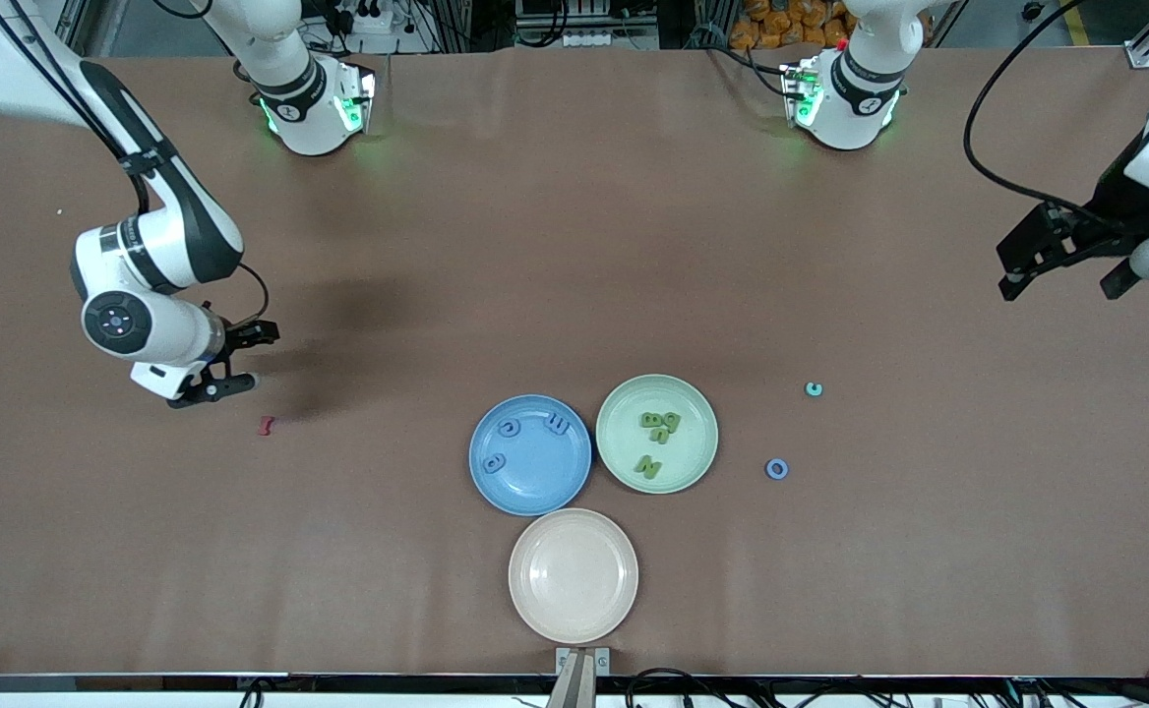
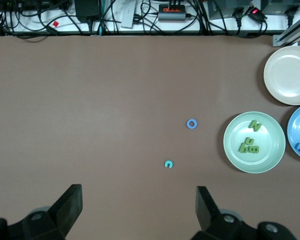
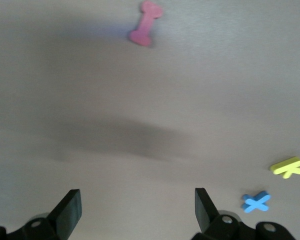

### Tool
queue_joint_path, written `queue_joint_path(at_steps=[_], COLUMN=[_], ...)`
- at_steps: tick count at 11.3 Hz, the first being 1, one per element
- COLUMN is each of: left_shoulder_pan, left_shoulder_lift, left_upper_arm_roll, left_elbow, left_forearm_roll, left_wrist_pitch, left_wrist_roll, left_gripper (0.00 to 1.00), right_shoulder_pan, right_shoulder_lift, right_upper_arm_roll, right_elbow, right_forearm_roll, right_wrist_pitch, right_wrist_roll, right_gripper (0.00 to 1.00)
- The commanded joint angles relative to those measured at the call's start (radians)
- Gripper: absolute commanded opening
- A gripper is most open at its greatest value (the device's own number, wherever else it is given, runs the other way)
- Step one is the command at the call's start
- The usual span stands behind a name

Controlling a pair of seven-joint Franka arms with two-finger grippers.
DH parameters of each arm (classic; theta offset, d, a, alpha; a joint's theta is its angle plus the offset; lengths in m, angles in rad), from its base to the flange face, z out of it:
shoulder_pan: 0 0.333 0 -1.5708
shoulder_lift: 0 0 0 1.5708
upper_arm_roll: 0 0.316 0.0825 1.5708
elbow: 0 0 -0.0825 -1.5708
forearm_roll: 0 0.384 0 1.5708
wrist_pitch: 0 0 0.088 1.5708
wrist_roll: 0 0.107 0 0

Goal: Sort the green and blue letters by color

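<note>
Three blue letters (image 1: pixel 527 442) lie in the blue plate (image 1: pixel 530 497), and a cluster of green letters (image 1: pixel 655 439) lies in the green plate (image 1: pixel 700 398), which sits just beside the blue one toward the left arm's end of the worktop (image 1: pixel 574 246). A cream plate (image 1: pixel 573 576) lies nearer the front camera than both, holding nothing.

Loose on the worktop, toward the left arm's end from the green plate, are a blue ring-shaped letter (image 1: pixel 777 469) and, farther from the front camera, a small teal letter (image 1: pixel 814 389). A red letter (image 1: pixel 266 425) lies toward the right arm's end, near the right gripper (image 1: pixel 240 356), which hangs low over bare worktop with its jaws spread wide and gripping nothing. Its wrist view shows a blue X-shaped letter (image 3: pixel 256 201) with a yellow letter (image 3: pixel 287 167) just beside it; where these lie on the worktop is hard to tell.

The left gripper (image 1: pixel 1061 264) hovers over the left arm's end of the worktop, jaws wide apart and likewise holding nothing.
</note>
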Motion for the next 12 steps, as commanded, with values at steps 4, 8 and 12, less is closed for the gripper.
queue_joint_path(at_steps=[4,8,12], left_shoulder_pan=[-0.003,-0.005,-0.009], left_shoulder_lift=[-0.035,-0.026,-0.017], left_upper_arm_roll=[0.054,0.049,0.048], left_elbow=[-0.026,-0.026,-0.035], left_forearm_roll=[-0.047,-0.053,-0.087], left_wrist_pitch=[-0.078,-0.079,-0.086], left_wrist_roll=[0.023,0.036,0.051], left_gripper=[1.0,1.0,1.0], right_shoulder_pan=[0.38,0.327,0.264], right_shoulder_lift=[-0.184,-0.169,-0.092], right_upper_arm_roll=[-0.518,-0.553,-0.555], right_elbow=[-0.062,-0.086,-0.07], right_forearm_roll=[0.329,0.329,0.315], right_wrist_pitch=[0.034,0.109,0.145], right_wrist_roll=[-0.404,-0.527,-0.634], right_gripper=[1.0,1.0,1.0])
